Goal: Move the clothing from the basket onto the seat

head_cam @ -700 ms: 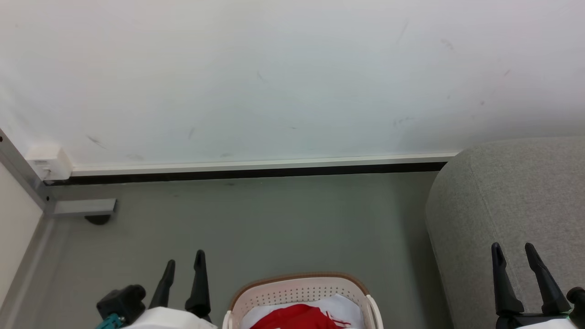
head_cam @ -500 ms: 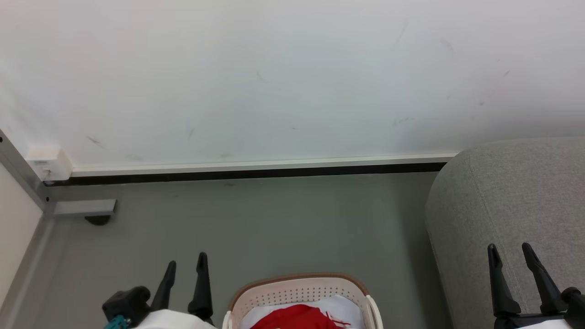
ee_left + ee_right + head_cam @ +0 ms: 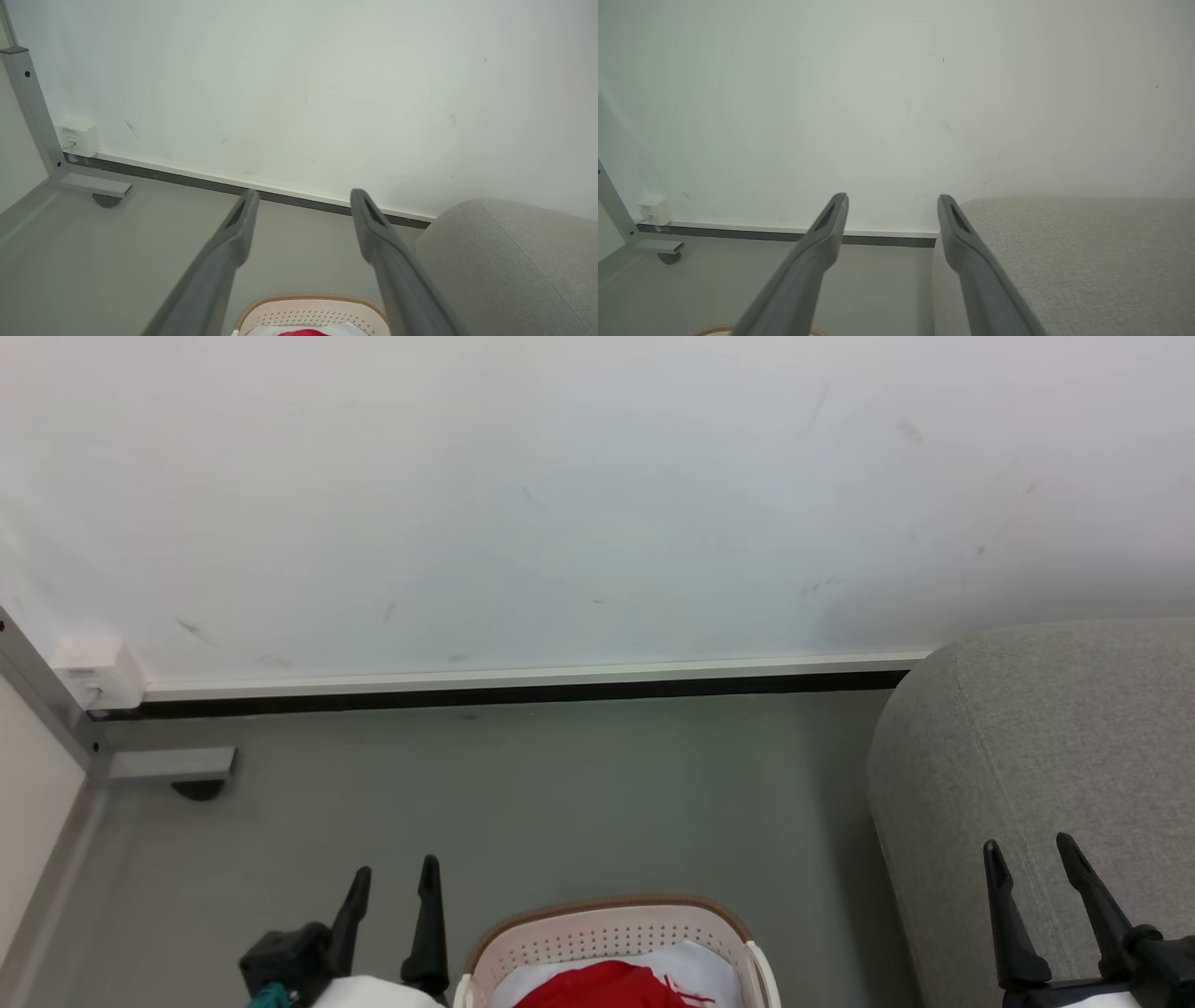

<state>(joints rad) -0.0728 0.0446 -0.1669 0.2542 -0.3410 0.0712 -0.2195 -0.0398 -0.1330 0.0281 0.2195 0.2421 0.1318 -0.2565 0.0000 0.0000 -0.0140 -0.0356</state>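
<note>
The cream basket [image 3: 611, 924] with a brown rim sits on the floor at the bottom centre of the head view, its far rim also low in the left wrist view [image 3: 310, 301]. Red clothing [image 3: 602, 987] lies inside it on white fabric, and a sliver of that red clothing [image 3: 301, 332] peeks into the left wrist view. The grey seat [image 3: 1046, 747] fills the right side [image 3: 509, 261] [image 3: 1069, 252]. My left gripper [image 3: 396, 875] hovers open just left of the basket, empty [image 3: 303, 196]. My right gripper [image 3: 1027, 847] is open in front of the seat, empty [image 3: 892, 198].
A white wall with a dark skirting strip [image 3: 523, 691] runs behind the grey floor [image 3: 523, 793]. A metal frame leg with a caster [image 3: 173, 767] and a white socket box [image 3: 93, 672] stand at the far left corner.
Both grippers have drifted slightly, the left one to the right toward the basket, the right one a little leftward. Basket, clothing and seat are unmoved.
</note>
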